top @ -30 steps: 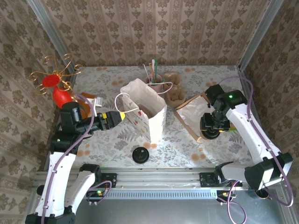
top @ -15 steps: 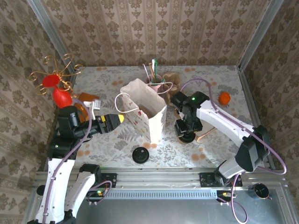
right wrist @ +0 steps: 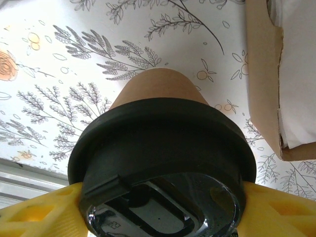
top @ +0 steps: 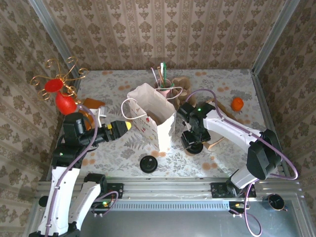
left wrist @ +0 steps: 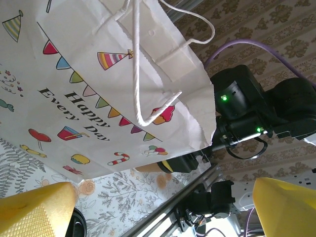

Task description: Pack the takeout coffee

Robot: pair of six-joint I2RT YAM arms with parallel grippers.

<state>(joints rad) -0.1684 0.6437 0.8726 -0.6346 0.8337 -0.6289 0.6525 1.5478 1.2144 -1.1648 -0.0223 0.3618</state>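
Observation:
The takeout coffee [right wrist: 157, 91], a beige paper cup with a black lid [right wrist: 163, 148], hangs over the floral table just right of the white paper bag [top: 153, 118]. My right gripper [top: 193, 143] is shut on the lid, and its yellow fingers [right wrist: 34, 215] press the rim from both sides. The bag stands upright with its mouth open and shows a "Happy Every Day" print [left wrist: 98, 84]. My left gripper [top: 123, 125] hovers at the bag's left side, open, with the bag's string handle [left wrist: 140, 74] hanging ahead of its wide-spread fingers [left wrist: 37, 210].
A lone black lid disc [top: 148, 163] lies near the front edge, left of the held cup. A brown cardboard tray with white paper [top: 213, 123] lies beneath the right arm. A pink cup of straws [top: 163, 85], an orange ball [top: 237, 103] and a red vase [top: 63, 101] stand around the back.
The right arm has carried the lidded cup left from over the cardboard tray to just beside the bag. The left arm has barely moved.

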